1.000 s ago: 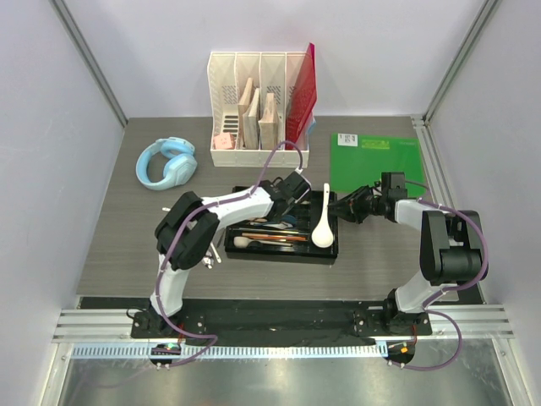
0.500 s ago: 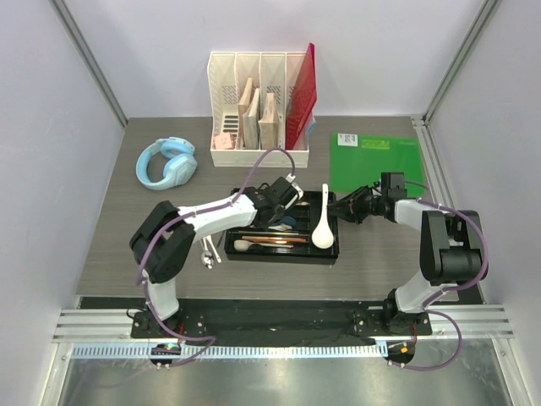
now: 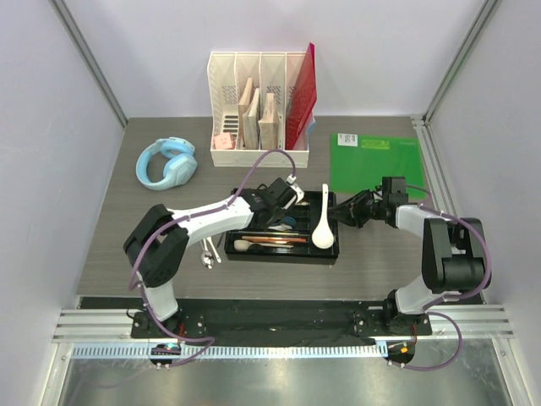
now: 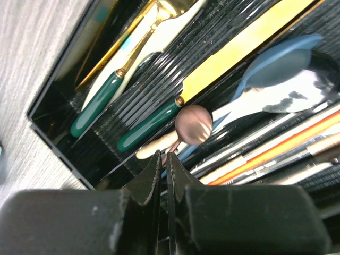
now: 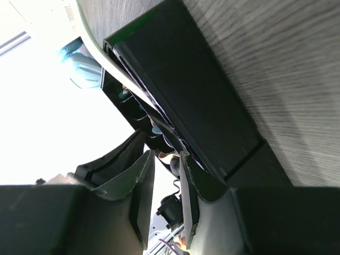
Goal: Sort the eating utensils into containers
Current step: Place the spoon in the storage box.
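Observation:
The black cutlery tray (image 3: 279,258) lies mid-table and holds several utensils, with a large white soup spoon (image 3: 322,228) in its right end. My left gripper (image 3: 272,211) is low over the tray's back left part. In the left wrist view its jaws (image 4: 164,156) are almost closed on the thin handle of a small rose-gold spoon (image 4: 194,123). That spoon hangs over green-handled gold pieces (image 4: 149,125), a blue spoon (image 4: 276,66) and chopsticks (image 4: 281,151). My right gripper (image 3: 342,208) is at the tray's right end wall (image 5: 202,106), jaws (image 5: 166,154) apart at the rim.
Two small utensils (image 3: 209,252) lie on the table just left of the tray. Blue headphones (image 3: 166,162) sit at back left. A white slotted organizer (image 3: 258,110) with a red folder (image 3: 302,97) stands behind the tray. A green mat (image 3: 376,165) lies at back right.
My left arm's elbow swung out to the left while its gripper moved left and up a little. The right gripper shifted slightly along the tray's right end.

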`<state>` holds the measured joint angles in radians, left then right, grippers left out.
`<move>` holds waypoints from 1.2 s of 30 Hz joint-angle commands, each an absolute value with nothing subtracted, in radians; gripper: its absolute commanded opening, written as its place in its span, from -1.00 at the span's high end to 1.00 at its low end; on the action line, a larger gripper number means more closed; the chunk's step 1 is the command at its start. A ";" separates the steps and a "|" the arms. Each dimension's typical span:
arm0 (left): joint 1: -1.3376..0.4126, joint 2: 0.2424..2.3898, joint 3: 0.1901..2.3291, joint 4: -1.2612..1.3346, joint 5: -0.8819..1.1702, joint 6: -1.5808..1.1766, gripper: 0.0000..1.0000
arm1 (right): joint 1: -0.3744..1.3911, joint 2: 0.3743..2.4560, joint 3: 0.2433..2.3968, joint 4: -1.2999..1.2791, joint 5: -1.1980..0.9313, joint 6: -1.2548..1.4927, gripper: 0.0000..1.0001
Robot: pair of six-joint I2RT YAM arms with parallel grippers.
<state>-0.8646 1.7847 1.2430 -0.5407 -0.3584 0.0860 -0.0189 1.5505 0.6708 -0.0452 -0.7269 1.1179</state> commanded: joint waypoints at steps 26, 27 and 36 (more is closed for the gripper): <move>-0.688 1.514 1.197 -0.580 -0.485 -0.306 0.21 | -0.020 1.525 0.661 -0.098 -0.624 1.108 0.36; -0.649 1.478 1.187 -0.587 -0.470 -0.346 0.16 | -0.020 1.529 0.663 -0.098 -0.626 1.106 0.36; -0.324 1.515 1.123 -0.716 -0.396 -0.682 0.04 | -0.020 1.540 0.673 -0.097 -0.650 1.081 0.36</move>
